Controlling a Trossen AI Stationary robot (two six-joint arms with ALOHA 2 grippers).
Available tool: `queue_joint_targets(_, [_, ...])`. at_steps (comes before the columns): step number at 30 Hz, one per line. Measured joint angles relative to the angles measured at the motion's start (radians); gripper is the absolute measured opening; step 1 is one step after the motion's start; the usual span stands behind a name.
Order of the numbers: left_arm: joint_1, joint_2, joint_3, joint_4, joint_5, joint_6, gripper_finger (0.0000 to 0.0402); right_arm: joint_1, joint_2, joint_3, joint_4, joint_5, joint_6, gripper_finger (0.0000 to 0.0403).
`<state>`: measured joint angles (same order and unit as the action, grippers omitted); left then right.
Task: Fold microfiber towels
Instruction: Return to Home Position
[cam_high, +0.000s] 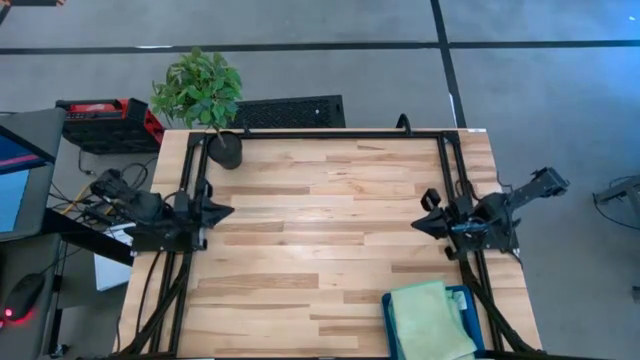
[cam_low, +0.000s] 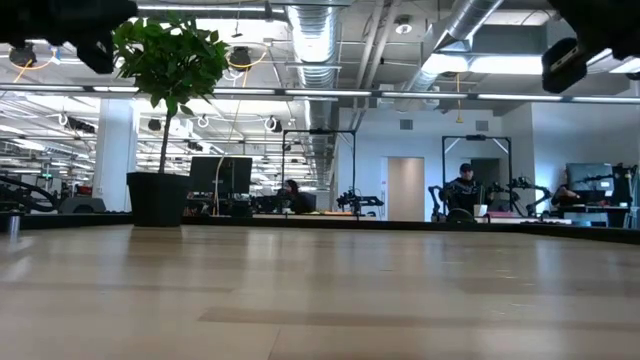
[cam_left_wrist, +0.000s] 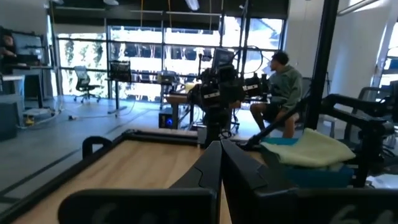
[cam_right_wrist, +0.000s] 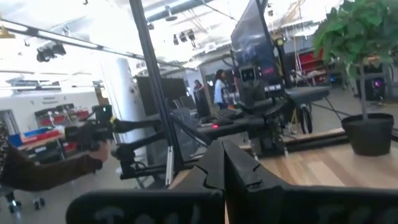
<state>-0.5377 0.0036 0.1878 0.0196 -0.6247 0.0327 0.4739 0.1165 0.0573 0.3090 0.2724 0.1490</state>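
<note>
With the plant (cam_high: 200, 90) side as 12 on the overhead view, we see the jaws of the left arm (cam_high: 165, 215) at 9 o'clock and of the right arm (cam_high: 490, 215) at 3, both pressed shut on nothing. The folded green towel (cam_high: 432, 320) lies in the blue bin (cam_high: 463, 295) at the table's (cam_high: 320, 220) 5 o'clock corner. That puts it about 6 o'clock from the right jaws, far nearer them than the left.

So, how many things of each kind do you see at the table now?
Grippers: 2, left gripper and right gripper, both shut.
Potted plant: 1
Bin: 1
Towel in view: 1, light green, on top in the bin.
Total: 5
</note>
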Motion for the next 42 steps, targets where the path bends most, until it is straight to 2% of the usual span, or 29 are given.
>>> queue_joint_targets(3, [0.0,0.0,-0.03,0.0,0.0,-0.032,0.0,-0.026,-0.001,-0.043,0.051,-0.023,0.0,0.0012])
queue_joint_targets(7, [0.0,0.0,-0.086,0.005,-0.001,-0.044,0.0,-0.058,0.003,-0.051,0.021,-0.04,-0.001,0.0012])
queue_joint_targets(11, [0.0,0.0,-0.175,0.077,-0.005,-0.053,0.0,-0.081,0.007,-0.051,0.014,-0.091,-0.062,0.0012])
queue_joint_targets(17, [0.001,0.016,-0.175,0.068,0.008,-0.095,0.0,-0.097,0.007,-0.051,0.013,-0.145,-0.071,0.0012])
queue_joint_targets(26, [0.001,0.016,-0.175,0.065,-0.031,-0.134,0.0,-0.095,0.007,-0.051,-0.016,-0.144,-0.071,0.0012])
queue_joint_targets(42, [0.001,0.016,-0.175,0.062,-0.034,-0.098,0.0,-0.095,0.007,-0.052,-0.018,-0.141,-0.071,0.0012])
